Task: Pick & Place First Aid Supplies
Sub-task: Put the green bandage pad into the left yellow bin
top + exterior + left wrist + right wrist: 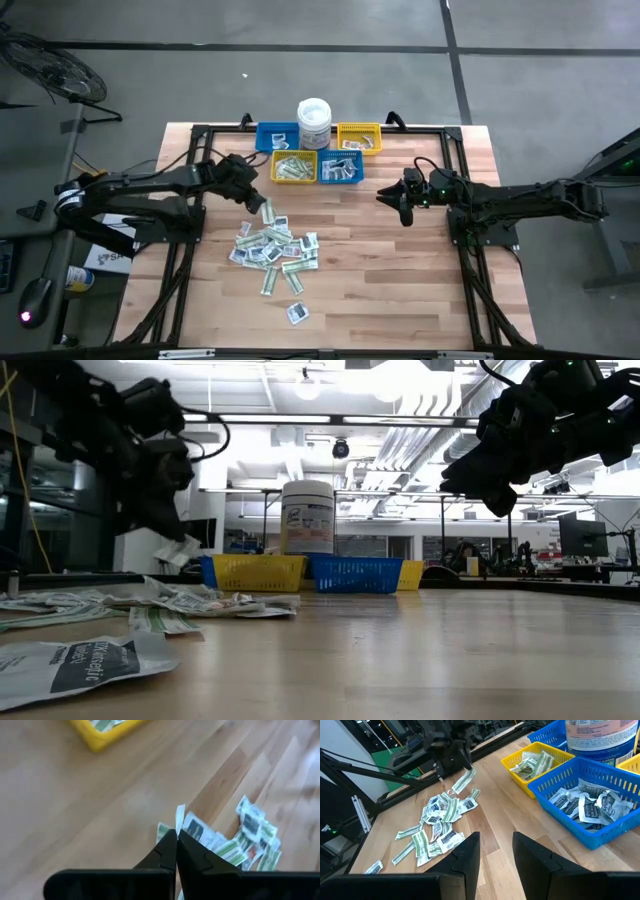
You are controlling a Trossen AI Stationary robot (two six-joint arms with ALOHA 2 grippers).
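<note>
The first aid supplies lie as a loose pile of small paper packets (pixel 274 250) on the wooden table, left of centre, also seen in the right wrist view (pixel 437 820). My left gripper (pixel 260 201) hangs just above the pile's far end, shut on one pale green-and-white strip packet (pixel 463 781). My right gripper (pixel 496 845) waits open over the table's right half (pixel 402 208), with nothing between its fingers. More packets sit in the near yellow bin (pixel 295 167) and the near blue bin (pixel 340 168). My left gripper pinches one end of the strip packet (pixel 179 816) between its two shut fingers. The fingers slant down from the table's left side. The packet hangs tilted below the fingertips (pixel 183 550), lifted clear of the table and of the pile.
A white lidded tub (pixel 314 122) stands at the far edge between a blue bin (pixel 272 135) and a yellow bin (pixel 360 137). One stray packet (pixel 297 313) lies toward the near edge. Bare wood stretches between the pile and my right gripper.
</note>
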